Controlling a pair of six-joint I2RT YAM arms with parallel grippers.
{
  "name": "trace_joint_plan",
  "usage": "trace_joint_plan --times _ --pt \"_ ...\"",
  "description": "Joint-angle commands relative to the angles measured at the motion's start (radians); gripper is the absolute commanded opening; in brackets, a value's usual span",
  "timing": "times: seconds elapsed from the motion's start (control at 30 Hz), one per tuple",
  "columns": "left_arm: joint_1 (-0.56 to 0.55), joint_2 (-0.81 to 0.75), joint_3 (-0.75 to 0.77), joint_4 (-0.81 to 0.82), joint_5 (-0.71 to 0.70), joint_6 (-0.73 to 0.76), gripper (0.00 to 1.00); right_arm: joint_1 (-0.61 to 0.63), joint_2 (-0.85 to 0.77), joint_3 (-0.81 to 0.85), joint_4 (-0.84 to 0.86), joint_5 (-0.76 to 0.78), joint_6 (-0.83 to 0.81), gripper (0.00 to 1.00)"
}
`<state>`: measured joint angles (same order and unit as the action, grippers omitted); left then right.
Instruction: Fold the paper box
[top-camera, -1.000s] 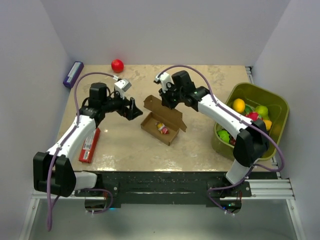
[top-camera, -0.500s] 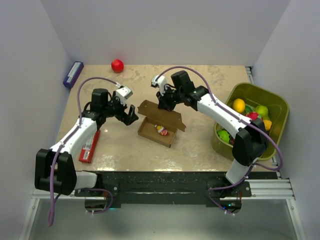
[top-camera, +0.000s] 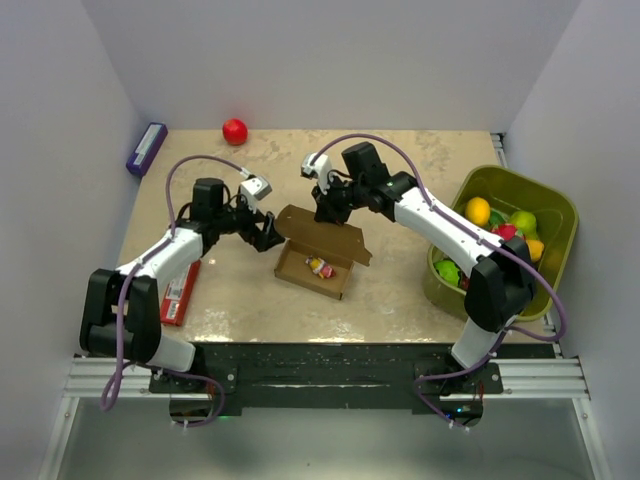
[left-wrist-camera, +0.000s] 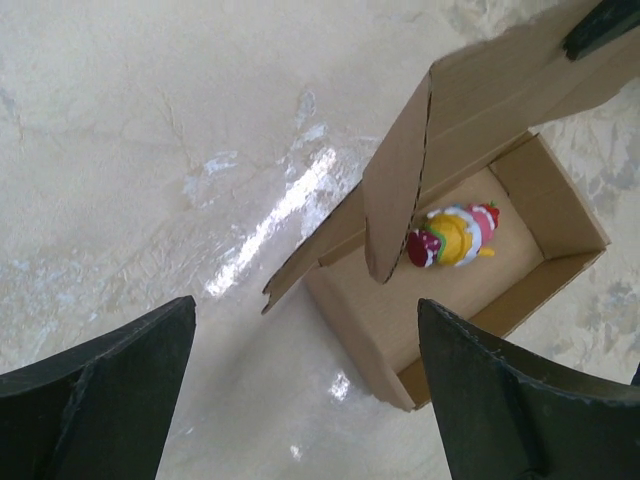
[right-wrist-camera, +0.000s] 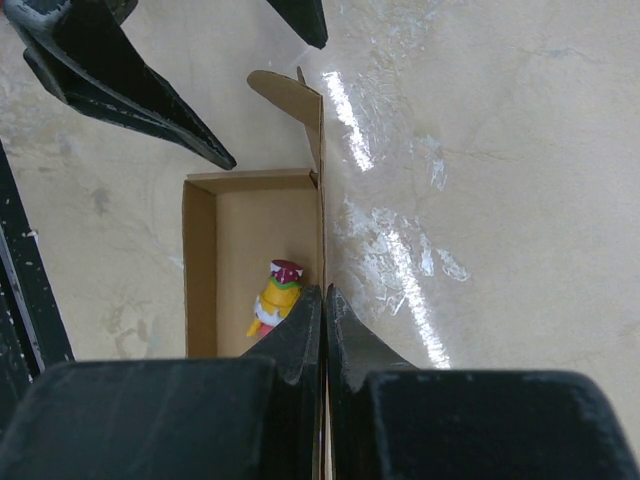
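The paper box lies open at the table's middle, plain brown, with a small red-and-yellow toy inside. Its lid stands raised over the back wall. My right gripper is shut on the lid's top edge; in the right wrist view its tips pinch the thin card above the toy. My left gripper stands open just off the box's left end, touching nothing. From the left wrist, the box and a side flap lie ahead of the spread fingers.
A green bin of fruit stands at the right edge. A red ball and a small purple box sit at the back left. A red flat pack lies under the left arm, near the front left.
My left gripper has moved down, beside the box's left end. The right gripper has shifted slightly left with the lid, and the box has slid a little left and nearer.
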<state>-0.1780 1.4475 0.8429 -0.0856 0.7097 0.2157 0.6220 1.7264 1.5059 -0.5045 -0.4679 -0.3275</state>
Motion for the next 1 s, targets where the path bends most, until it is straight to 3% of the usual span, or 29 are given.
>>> trace_joint_plan --times 0.0,0.2,0.3,0.43,0.6,0.8,0.87,0.9,0.93,0.97 --pt "0.005 0.014 0.004 0.151 0.088 -0.039 0.94 0.002 -0.051 0.017 0.001 -0.038 -0.018 0.0" --pt "-0.002 0.021 -0.001 0.19 0.114 -0.073 0.82 0.002 -0.05 0.016 0.003 -0.038 -0.018 0.0" --pt "-0.008 0.019 -0.002 0.19 0.116 -0.078 0.66 0.002 -0.053 0.014 0.009 -0.022 -0.015 0.0" --pt "-0.021 0.022 0.001 0.181 0.097 -0.079 0.35 0.002 -0.068 0.001 0.043 0.018 0.002 0.0" --pt "-0.055 0.024 0.002 0.159 0.056 -0.072 0.28 0.004 -0.076 -0.013 0.075 0.067 0.019 0.0" --pt "-0.109 0.004 -0.005 0.141 -0.073 -0.073 0.04 0.002 -0.105 -0.044 0.136 0.117 0.061 0.0" --pt "-0.138 0.001 -0.013 0.138 -0.137 -0.076 0.0 0.002 -0.126 -0.061 0.156 0.146 0.099 0.0" --pt "-0.146 0.002 -0.011 0.132 -0.165 -0.073 0.0 0.002 -0.132 -0.062 0.167 0.161 0.116 0.01" --pt "-0.15 0.002 -0.004 0.121 -0.189 -0.064 0.0 0.004 -0.14 -0.065 0.166 0.173 0.151 0.1" --pt "-0.152 0.004 0.001 0.104 -0.222 -0.061 0.0 0.004 -0.149 -0.073 0.167 0.201 0.175 0.31"
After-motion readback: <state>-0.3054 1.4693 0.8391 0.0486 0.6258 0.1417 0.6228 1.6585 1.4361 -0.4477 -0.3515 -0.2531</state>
